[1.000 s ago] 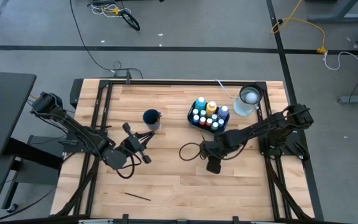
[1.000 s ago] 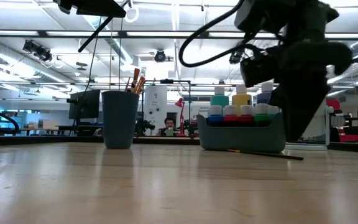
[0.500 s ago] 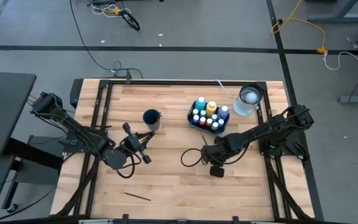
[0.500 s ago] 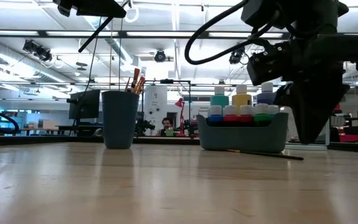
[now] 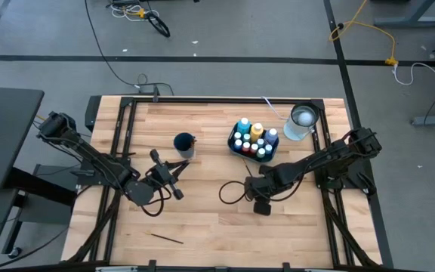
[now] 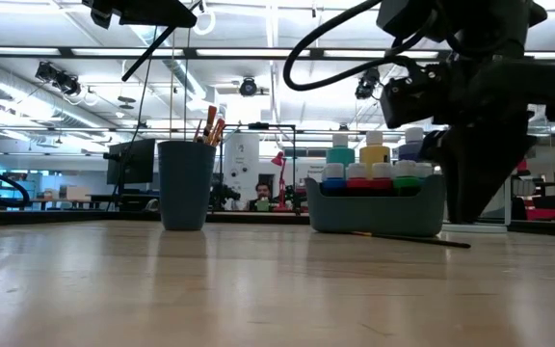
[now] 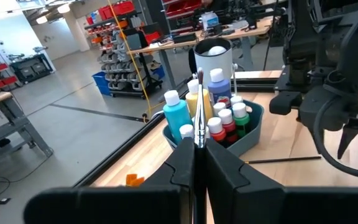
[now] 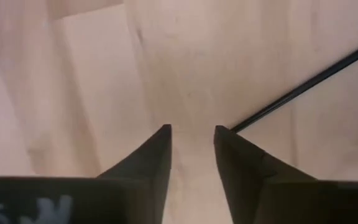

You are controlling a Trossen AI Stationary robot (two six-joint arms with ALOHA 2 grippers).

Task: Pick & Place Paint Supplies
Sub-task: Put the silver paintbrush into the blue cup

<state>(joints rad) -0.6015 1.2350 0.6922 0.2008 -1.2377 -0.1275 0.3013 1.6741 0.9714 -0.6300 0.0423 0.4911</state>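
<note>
Right claw [image 8: 191, 134] beside one paintbrush [image 8: 303, 84]

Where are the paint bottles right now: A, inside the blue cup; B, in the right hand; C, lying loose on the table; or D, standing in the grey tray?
D: the white-capped paint bottles stand upright together inside the grey tray, beside the blue cup.

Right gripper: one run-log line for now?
right gripper: open, over thin dark paintbrush | left gripper: shut on paintbrush
</note>
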